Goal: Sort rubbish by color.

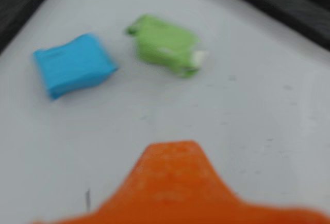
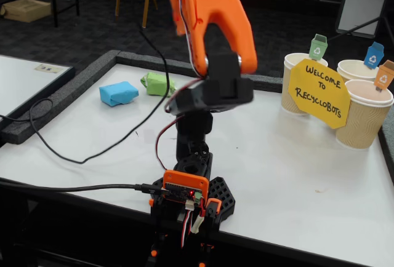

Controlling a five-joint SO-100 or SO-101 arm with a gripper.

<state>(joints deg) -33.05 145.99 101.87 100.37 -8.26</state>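
Risk: orange gripper (image 1: 178,182), jaw opening indeterminate, nothing visibly held; crumpled light-green paper lump (image 1: 166,45) lies just beside folded light-blue paper lump (image 1: 73,65), so a grab may catch both.

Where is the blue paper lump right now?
In the fixed view the blue paper lump lies on the white table at the far left, just left of the green paper lump, far from the paper cups.
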